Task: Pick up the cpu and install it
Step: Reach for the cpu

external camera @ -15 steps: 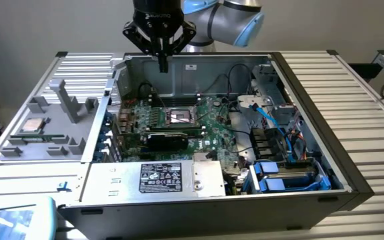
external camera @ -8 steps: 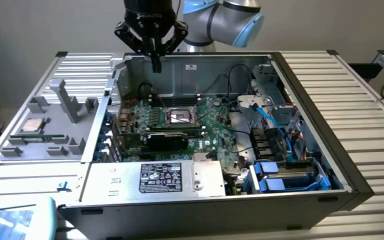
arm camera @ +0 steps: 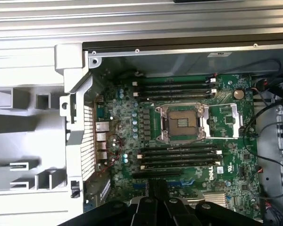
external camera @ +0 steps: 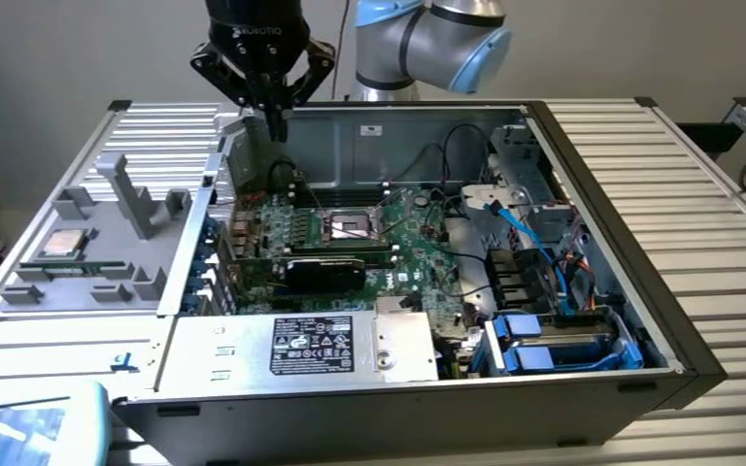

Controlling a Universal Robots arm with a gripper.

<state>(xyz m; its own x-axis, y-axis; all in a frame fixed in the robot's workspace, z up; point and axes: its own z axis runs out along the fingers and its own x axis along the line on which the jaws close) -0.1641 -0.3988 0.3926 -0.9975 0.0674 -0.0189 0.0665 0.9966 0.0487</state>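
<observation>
The cpu point(external camera: 65, 245), a small silver square chip, lies flat in the grey holder tray point(external camera: 114, 282) at the exterior view's left, outside the open computer case point(external camera: 606, 243). The motherboard's cpu socket point(external camera: 351, 228) point(arm camera: 181, 123) stands open and empty, its metal frame folded back. My gripper point(external camera: 273, 124) point(arm camera: 156, 190) hangs high over the case's back left corner, above the motherboard point(arm camera: 188, 141), shut with nothing between its fingers. It is well apart from both the chip and the socket.
Inside the case are memory slots point(arm camera: 179, 87), a black expansion card point(external camera: 334, 270), blue cables point(external camera: 542, 243) and a labelled silver power supply point(external camera: 308, 349). Grey fixture posts point(external camera: 127, 189) rise from the holder tray. Ribbed metal table surface point(external camera: 710, 194) surrounds the case.
</observation>
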